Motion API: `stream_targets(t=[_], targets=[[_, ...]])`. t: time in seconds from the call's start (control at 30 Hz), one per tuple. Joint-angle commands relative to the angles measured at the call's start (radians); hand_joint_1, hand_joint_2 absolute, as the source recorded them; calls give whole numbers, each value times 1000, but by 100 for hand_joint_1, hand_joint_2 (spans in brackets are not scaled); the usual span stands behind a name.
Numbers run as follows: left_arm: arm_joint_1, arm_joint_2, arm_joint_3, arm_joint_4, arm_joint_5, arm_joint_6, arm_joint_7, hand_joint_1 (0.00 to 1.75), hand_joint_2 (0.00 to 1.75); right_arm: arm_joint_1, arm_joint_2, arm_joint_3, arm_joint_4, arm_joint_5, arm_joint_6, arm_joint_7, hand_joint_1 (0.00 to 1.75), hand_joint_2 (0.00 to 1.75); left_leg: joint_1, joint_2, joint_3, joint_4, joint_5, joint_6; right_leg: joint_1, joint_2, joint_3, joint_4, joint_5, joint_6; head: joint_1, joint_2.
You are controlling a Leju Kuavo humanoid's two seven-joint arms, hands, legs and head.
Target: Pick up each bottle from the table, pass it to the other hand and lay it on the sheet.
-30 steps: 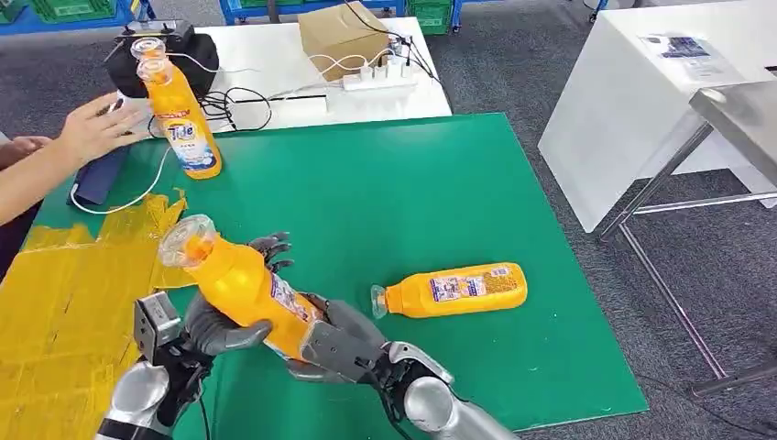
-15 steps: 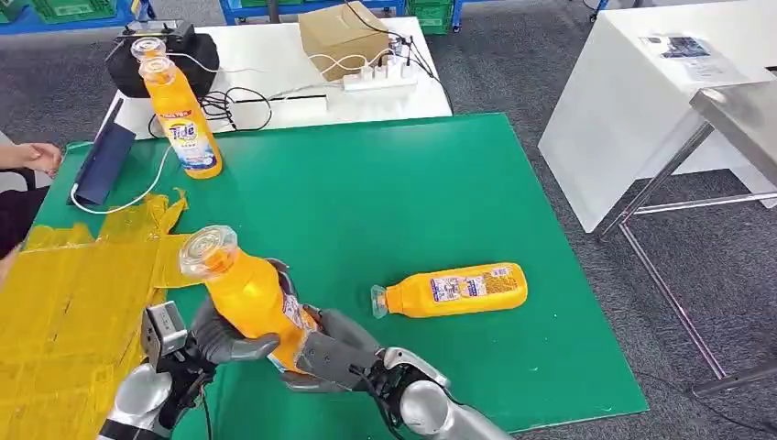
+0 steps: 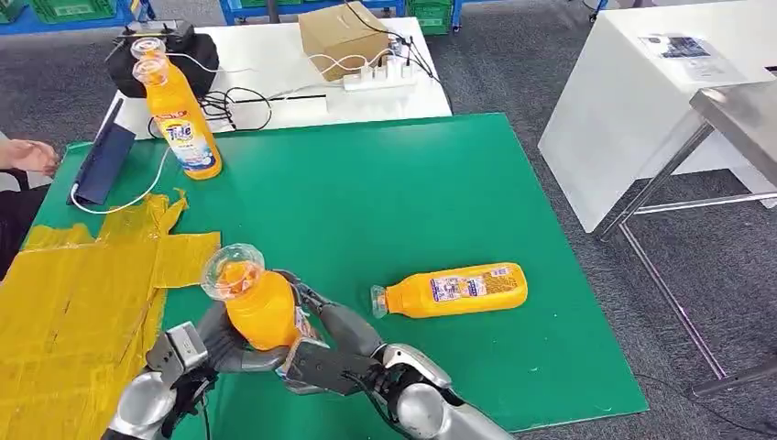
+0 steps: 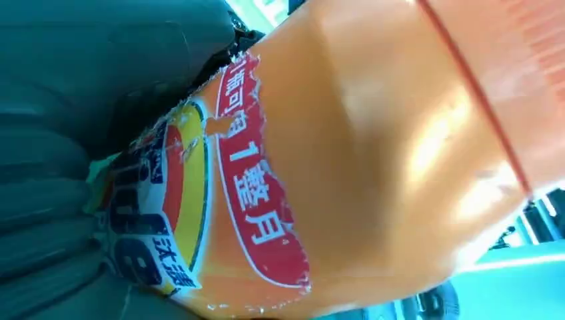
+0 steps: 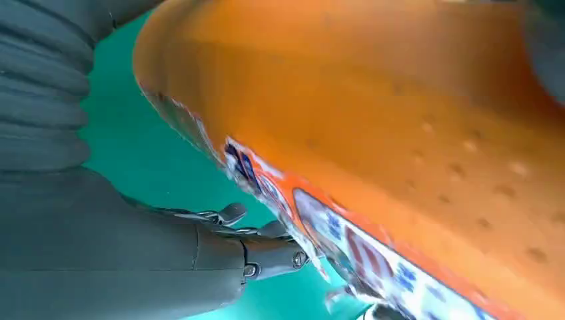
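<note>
Presently the held bottle [image 3: 255, 307] stands near upright at 7 o'clock of the green table [image 3: 385, 202], cap toward the camera, with the left hand on its lower body. The left hand [image 3: 220, 341] wraps it from the 9 o'clock side; the right hand [image 3: 321, 353] is open at the 3 o'clock side. Judged stage: mid-handover, right hand released.

A second bottle [image 3: 451, 290] lies on its side at 3 o'clock of the held one, well apart. A third bottle [image 3: 181, 119] stands upright at 11 o'clock, near a person's hand [image 3: 29, 156]. The yellow sheet [image 3: 73, 293] lies at 9 o'clock, crumpled.

Risks, as judgement:
- If the left hand lacks a firm hold, the smooth body may slip and drop onto the table
- The grip sits low; the bottle could tip about it
- The sheet's creased edges could let a laid bottle roll off
</note>
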Motion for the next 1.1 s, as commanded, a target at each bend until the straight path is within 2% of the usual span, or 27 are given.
stream_targets(t=[0.03,0.13,0.17,0.33,0.43,0.53,0.6,0.63,0.77,0.83,0.87,0.93,0.97,1.1], targets=[[-9,22,-15,8,-4,0,2,175,175,-32,-20,-2,5,0,4,2,0,175,0,-1,0,0,0,2,0,0,0,0,0,0,0,0],[-13,12,41,-32,-219,246,-9,175,175,-18,-65,-36,-93,102,-64,12,0,175,-1,-2,0,0,0,2,-1,0,0,0,0,0,0,0],[-17,9,67,-42,-239,270,-1,175,175,-14,-81,-53,-139,136,-79,21,0,175,-2,-2,0,0,0,3,-1,0,0,1,0,0,0,0],[-32,15,134,-62,-686,623,33,175,175,0,-148,-188,-296,185,-48,37,0,175,-2,-4,-1,1,0,3,-2,-2,-1,2,0,0,0,0],[-17,45,117,-22,-1079,847,165,175,175,42,-227,-248,-388,202,-24,27,0,175,-2,-5,0,0,1,3,-2,-3,0,1,-1,0,0,0],[-38,113,93,117,-1294,909,275,175,175,56,-328,-295,-426,144,47,41,0,175,-3,-7,3,-2,1,4,-3,-4,3,-1,-1,0,0,0],[-86,150,85,231,-1337,913,311,175,175,53,-384,-340,-421,121,57,33,0,175,-3,-5,2,-2,1,2,-3,-3,2,-1,-1,0,0,0],[-100,158,84,260,-1343,921,317,175,175,60,-396,-360,-423,109,65,28,0,175,-5,-8,3,-3,2,4,-4,-5,4,-1,-1,0,0,0],[-127,191,72,345,-1389,887,352,175,175,114,-434,-420,-448,112,71,20,0,175,-4,-5,1,-1,1,2,-4,-4,1,0,0,0,0,0],[-99,270,16,345,-1406,890,434,175,175,68,-465,-392,-414,115,117,9,0,175,-4,-7,2,-2,2,4,-4,-5,2,-1,0,0,0,0],[-104,314,-10,401,-1406,894,443,175,175,10,-526,-365,-375,105,165,31,0,175,-4,-2,3,-2,1,3,-4,1,0,0,1,0,0,0],[-128,325,-21,456,-1406,893,434,175,175,-13,-558,-364,-358,84,185,29,0,175,-5,0,3,-2,0,3,-5,3,0,0,1,0,0,0],[-177,339,-51,542,-1406,869,412,175,175,-51,-594,-350,-325,45,242,47,0,175,-4,2,1,-1,1,3,-4,2,-1,1,1,1,0,0],[-196,337,-52,578,-1406,884,406,175,175,-64,-605,-350,-314,34,247,46,0,175,-3,-2,0,0,2,4,-3,-1,-1,0,1,1,0,0]])
